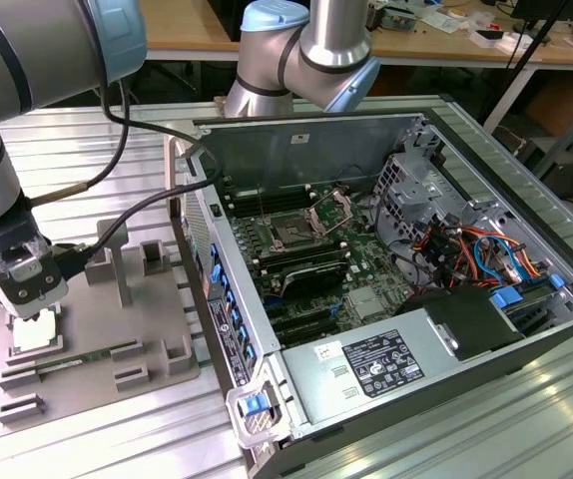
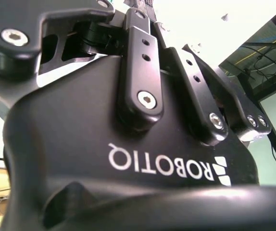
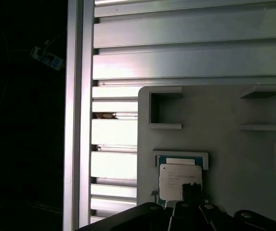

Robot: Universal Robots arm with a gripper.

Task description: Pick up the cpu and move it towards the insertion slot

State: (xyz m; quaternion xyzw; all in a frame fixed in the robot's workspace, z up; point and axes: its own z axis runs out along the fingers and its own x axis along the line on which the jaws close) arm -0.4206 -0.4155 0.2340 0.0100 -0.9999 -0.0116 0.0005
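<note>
Hovers with the tool [image 1: 37, 307] low, straight above the cpu [image 3: 179, 180]; clenched on nothing. Beneath the tool, flat in a square recess of the grey fixture plate [image 1: 77, 387]: silvery lid, thin green rim. Well apart beyond the plate, inside the open case [image 1: 296, 150]: the insertion slot [image 1: 291, 236], dark-centred, shiny-framed.

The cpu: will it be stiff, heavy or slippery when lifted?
The cpu looks like a thin flat plate with a metal top, so probably stiff and light. That smooth top may be slippery. It lies flat in the grey holder, so rolling seems unlikely.
</note>
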